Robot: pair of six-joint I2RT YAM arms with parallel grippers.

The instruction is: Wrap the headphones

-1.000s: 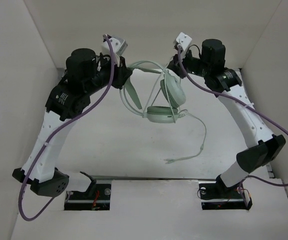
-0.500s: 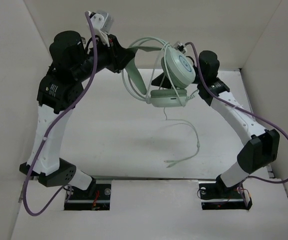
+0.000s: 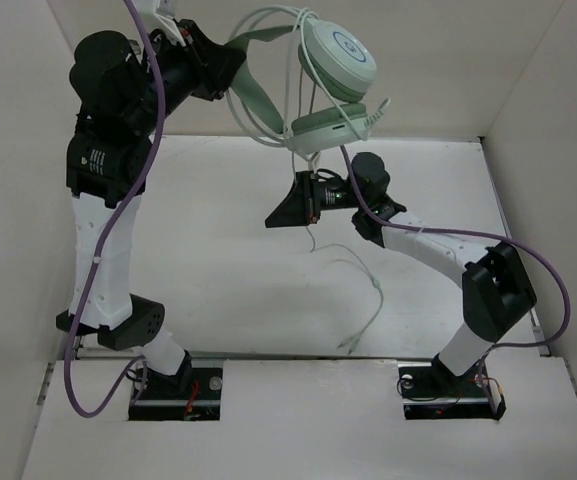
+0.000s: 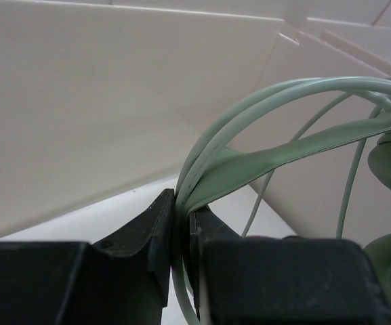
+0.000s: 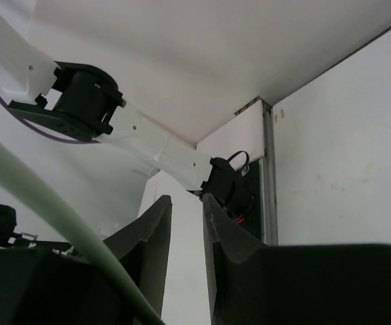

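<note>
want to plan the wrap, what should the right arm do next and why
Probably shift the right gripper sideways to get the cable between its fingers, then close. Its narrow gap holds nothing; the cable runs past the outside of one finger. The left gripper is clamped on the headphones, held high, so the cable hangs loose.

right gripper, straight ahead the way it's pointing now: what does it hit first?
Probably the left arm: in the wrist view its lower link and base sit just beyond the right gripper fingertips, nothing between. Depth is unclear. The headphones cable runs beside it, not ahead.
</note>
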